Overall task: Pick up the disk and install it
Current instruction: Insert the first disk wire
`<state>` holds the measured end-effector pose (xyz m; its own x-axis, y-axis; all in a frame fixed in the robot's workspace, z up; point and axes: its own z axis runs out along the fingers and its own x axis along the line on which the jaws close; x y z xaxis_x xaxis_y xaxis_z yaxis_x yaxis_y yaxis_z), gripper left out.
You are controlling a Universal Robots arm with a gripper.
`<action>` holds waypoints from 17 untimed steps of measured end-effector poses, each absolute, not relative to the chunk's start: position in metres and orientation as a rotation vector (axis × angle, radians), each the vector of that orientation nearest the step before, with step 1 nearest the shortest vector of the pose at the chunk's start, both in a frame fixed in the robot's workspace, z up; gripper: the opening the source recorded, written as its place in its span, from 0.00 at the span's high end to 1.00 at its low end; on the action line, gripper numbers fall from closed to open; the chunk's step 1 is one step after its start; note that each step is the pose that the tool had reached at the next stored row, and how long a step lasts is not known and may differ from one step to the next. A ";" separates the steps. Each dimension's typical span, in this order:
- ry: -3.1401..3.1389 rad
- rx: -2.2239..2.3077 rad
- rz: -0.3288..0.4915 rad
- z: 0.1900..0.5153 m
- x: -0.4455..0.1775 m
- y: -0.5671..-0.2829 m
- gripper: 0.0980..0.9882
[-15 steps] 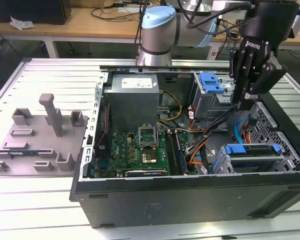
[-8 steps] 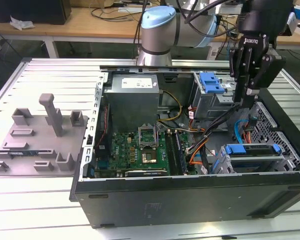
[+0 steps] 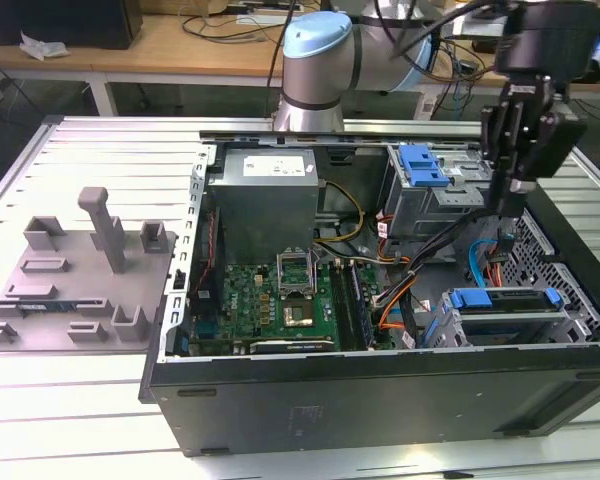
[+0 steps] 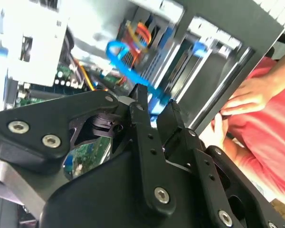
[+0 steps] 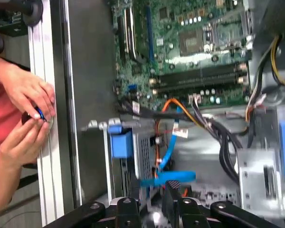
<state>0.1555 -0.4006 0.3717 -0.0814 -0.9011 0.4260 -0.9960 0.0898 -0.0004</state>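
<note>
Has a ribbed grey metal desk [image 3: 110,150] in front, a long wooden bench [image 3: 180,50] on white legs [image 3: 105,95] behind, strewn with cables [image 3: 250,22] beside a black box [image 3: 60,20], dark floor [image 3: 15,110] below.

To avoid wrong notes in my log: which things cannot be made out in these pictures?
Disk, exterior view: label and underside hidden inside its bay.
Small item, first wrist view: mostly covered by the person's hand.
Motherboard, second wrist view: largely hidden behind the end effector.
</note>
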 end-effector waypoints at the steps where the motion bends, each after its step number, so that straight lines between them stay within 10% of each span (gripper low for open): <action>1: -2.057 1.879 0.422 0.371 0.160 -0.400 0.71; 17: -2.037 1.853 0.484 0.351 0.167 -0.389 0.71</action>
<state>0.1667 -0.3893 0.3514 -0.0886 -0.8783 0.4699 -0.9958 0.0895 -0.0204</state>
